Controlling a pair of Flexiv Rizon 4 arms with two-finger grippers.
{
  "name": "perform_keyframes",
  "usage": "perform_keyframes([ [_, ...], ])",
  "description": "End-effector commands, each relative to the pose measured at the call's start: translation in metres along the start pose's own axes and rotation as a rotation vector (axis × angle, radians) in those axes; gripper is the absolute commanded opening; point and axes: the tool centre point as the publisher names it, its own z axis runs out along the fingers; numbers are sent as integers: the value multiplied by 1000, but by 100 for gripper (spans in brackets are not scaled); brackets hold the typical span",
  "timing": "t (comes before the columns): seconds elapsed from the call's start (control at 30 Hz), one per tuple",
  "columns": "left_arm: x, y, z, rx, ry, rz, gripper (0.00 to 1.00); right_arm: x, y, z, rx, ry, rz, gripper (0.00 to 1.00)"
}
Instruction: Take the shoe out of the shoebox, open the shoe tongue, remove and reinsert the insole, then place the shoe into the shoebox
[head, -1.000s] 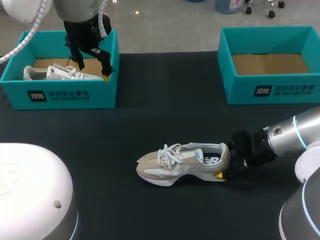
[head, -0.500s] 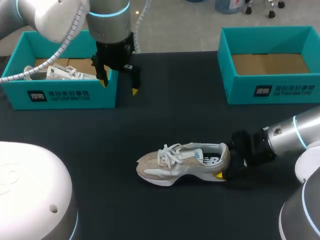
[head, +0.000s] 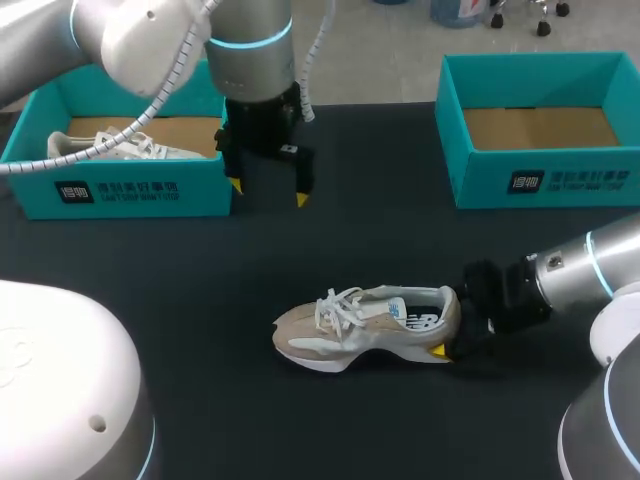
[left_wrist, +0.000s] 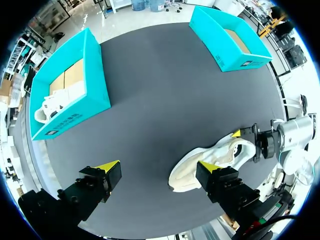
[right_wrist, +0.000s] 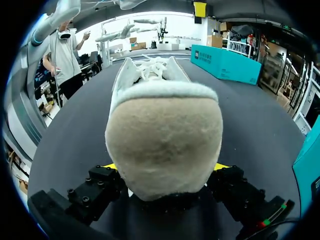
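A beige and white sneaker (head: 365, 325) stands upright on the black table, toe to the left, laces tied. My right gripper (head: 452, 336) comes in from the right and is shut on its heel; in the right wrist view the padded heel (right_wrist: 163, 142) fills the gap between the two fingers (right_wrist: 111, 167). My left gripper (head: 267, 190) hangs open and empty above the table, just right of the left shoebox (head: 120, 192). From the left wrist view the sneaker (left_wrist: 212, 159) lies below, under and ahead of one finger of that gripper (left_wrist: 159, 169).
The left teal shoebox (left_wrist: 75, 112) holds a second pale shoe (head: 105, 148). A second teal shoebox (head: 540, 182) at the back right has only its cardboard floor showing. A white rounded robot part (head: 60, 390) covers the near left corner.
My left arm has swung right, from over the left shoebox to above the table beside it, its gripper still open. The right gripper and the sneaker have not moved.
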Motion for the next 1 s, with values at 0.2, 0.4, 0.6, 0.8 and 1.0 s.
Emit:
perform_keyframes([
  [0.2,1,-1,-1,-3,-2,0,100,0,-1,2,0,-2,0,0],
  [0.4,5,0,2,-9,3,6,100,0,-1,2,0,-2,0,0],
  [0.6,21,11,11,-24,41,-1,100,0,-1,2,0,-2,0,0],
  [0.8,47,28,22,-45,50,41,100,0,-1,2,0,-2,0,0],
  [1.0,81,40,34,-25,1,109,100,0,-1,2,0,-2,0,0],
])
